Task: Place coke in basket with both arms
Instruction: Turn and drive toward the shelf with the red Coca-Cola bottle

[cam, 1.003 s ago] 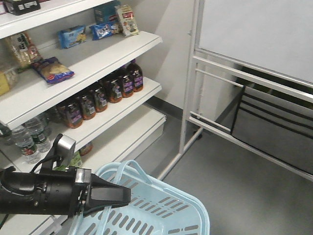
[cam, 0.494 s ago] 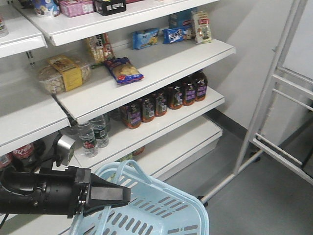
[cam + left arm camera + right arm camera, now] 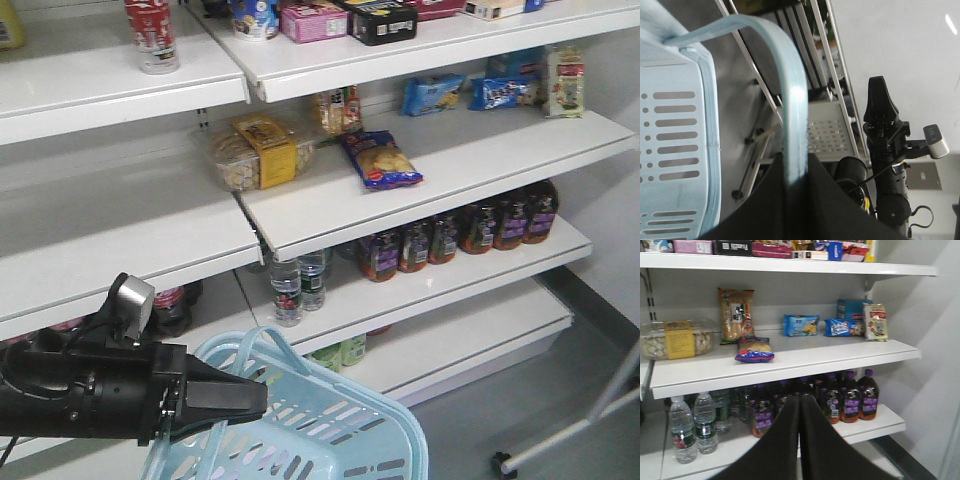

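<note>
Upper left, the slim red coke (image 3: 152,35) stands on a white shelf (image 3: 80,72). Lower left, the left gripper (image 3: 255,400) pinches the thin handle (image 3: 792,100) of the slotted pale-blue plastic basket (image 3: 330,440). The right gripper (image 3: 800,402), jaws pressed together, points at brown bottles (image 3: 850,400).

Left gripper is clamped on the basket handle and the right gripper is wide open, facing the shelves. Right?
Not quite: the right gripper is shut, jaws pressed together on nothing, as the right wrist view shows. The left gripper is clamped on the basket handle, and the right one faces the shelves.
</note>
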